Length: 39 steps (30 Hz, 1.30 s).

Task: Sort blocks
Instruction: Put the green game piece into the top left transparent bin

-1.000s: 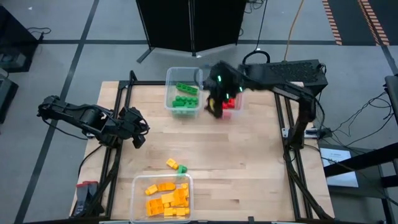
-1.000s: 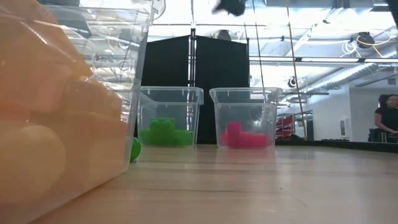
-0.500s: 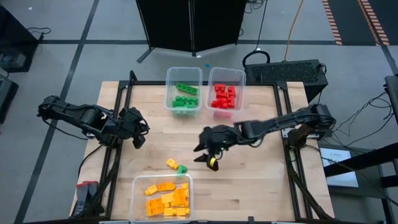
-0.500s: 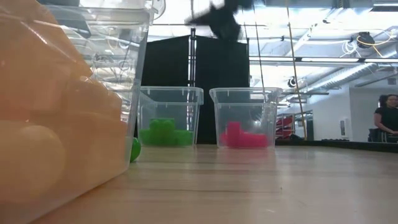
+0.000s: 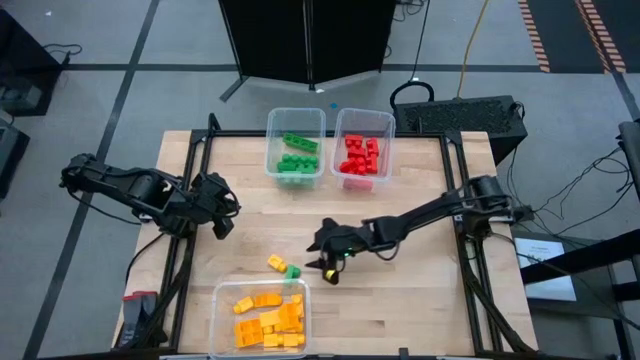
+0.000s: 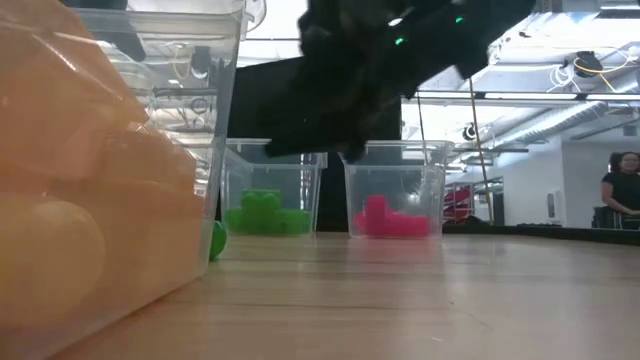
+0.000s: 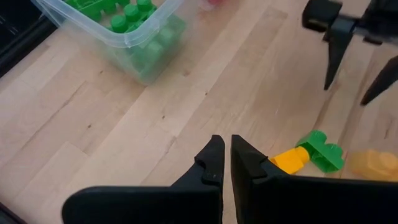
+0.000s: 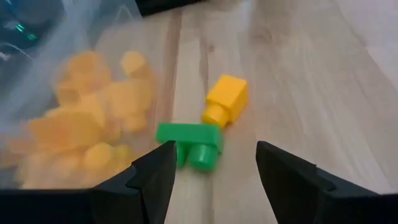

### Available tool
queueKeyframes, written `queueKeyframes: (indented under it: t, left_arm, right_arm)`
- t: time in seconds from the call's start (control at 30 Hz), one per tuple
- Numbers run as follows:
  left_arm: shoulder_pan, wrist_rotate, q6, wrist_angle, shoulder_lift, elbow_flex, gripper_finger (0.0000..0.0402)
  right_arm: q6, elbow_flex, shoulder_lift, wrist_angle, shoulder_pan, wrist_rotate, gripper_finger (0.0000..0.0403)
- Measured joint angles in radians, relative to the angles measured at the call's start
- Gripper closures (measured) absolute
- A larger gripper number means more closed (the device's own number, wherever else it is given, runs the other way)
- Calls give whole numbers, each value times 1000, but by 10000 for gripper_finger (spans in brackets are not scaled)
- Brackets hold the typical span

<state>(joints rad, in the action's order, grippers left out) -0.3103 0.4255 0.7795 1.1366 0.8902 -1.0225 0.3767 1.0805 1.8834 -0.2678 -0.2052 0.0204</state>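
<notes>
Two loose blocks lie on the wooden table just beyond the near tub: a yellow one (image 5: 276, 262) (image 8: 227, 98) and a green one (image 5: 293, 270) (image 8: 189, 140), side by side. My right gripper (image 5: 324, 270) (image 8: 214, 155) hovers open to their right, slanting down, its fingers pointing at them; it touches nothing. It also shows in the left wrist view (image 7: 348, 93). My left gripper (image 5: 222, 228) (image 7: 225, 149) waits shut at the table's left side, holding nothing.
A clear tub of green blocks (image 5: 295, 145) and one of red blocks (image 5: 362, 150) stand at the far edge. A tub of yellow-orange blocks (image 5: 260, 318) stands at the near edge, close to the loose pair. Bare wood lies between them. A person (image 6: 622, 190) stands far behind.
My right gripper has swung from above the red tub down and toward the table's near edge and left, ending low beside the two loose blocks. It has tipped more level and stayed open. The blocks have not moved.
</notes>
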Motion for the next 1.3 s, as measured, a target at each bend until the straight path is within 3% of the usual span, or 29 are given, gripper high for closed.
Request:
queueKeyframes:
  t: [0.1,0.27,0.4,1.3]
  left_arm:
    - [0,1,0,-1,0,0,401]
    - [0,1,20,-1,0,0,401]
    - [0,1,25,0,0,0,401]
    - [0,57,27,-5,0,0,401]
  right_arm:
    - [-75,45,65,-4,7,-20,186]
    - [-248,128,186,-58,8,-154,186]
    - [-309,165,242,-51,7,-158,186]
    - [-468,172,259,-96,31,-184,187]
